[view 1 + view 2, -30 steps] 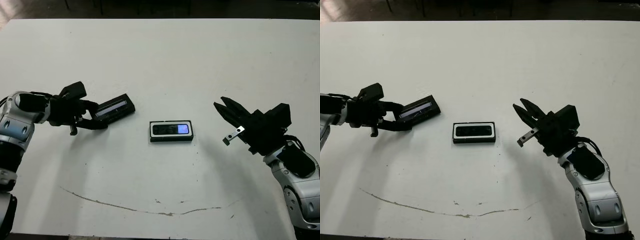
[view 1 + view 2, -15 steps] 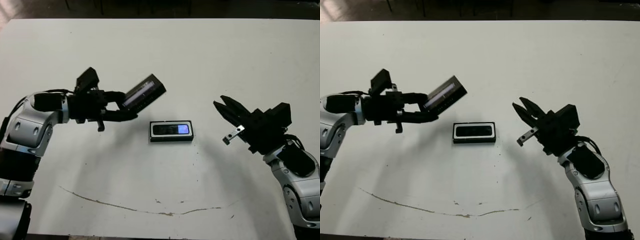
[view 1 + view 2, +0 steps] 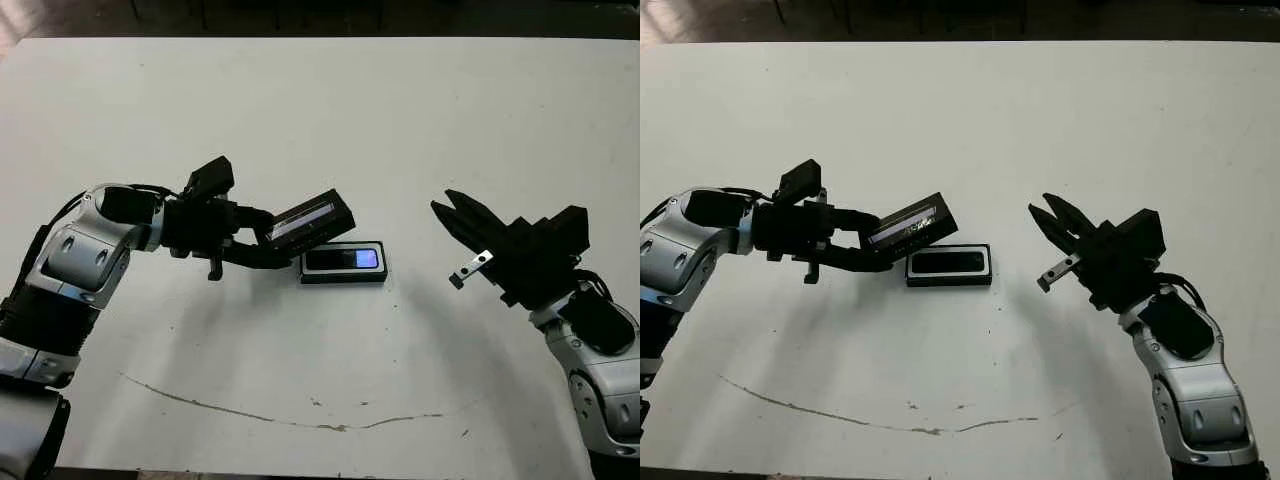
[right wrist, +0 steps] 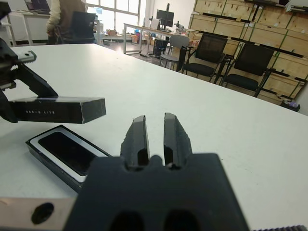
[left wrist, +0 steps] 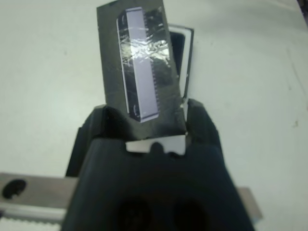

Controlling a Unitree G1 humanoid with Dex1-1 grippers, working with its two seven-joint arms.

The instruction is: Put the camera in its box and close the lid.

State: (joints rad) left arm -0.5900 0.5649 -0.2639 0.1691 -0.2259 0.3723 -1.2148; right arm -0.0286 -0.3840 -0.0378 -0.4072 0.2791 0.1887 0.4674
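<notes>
Nearest the viewer, a thin brown scuff line (image 3: pixel 280 418) curves across the lower part of the white table (image 3: pixel 400 120).

At lower right of the head view, the right gripper (image 3: pixel 447 212) hangs above the tabletop with its fingers close together and nothing between them; the right wrist view shows only a narrow slit separating the two. It points toward the centre, well apart from the box, probably parked so that the other arm has room to work.

At picture centre lies the box (image 3: pixel 343 264), flat on the table, white lining visible as a border. The camera (image 3: pixel 340 259) sits inside it, its bright blue-white patch at the right-hand end; that part of the task appears done.

Just left of and above the box, the left gripper (image 3: pixel 272 245) pinches the lid (image 3: pixel 312 218) by one short end. The lid is held clear of the table, tilted, silvery strip upward, its free end overhanging the upper left corner of the box. This hold leaves the far end free to come down over the box; the lid is not yet seated.

The far half of the table is bare white.
</notes>
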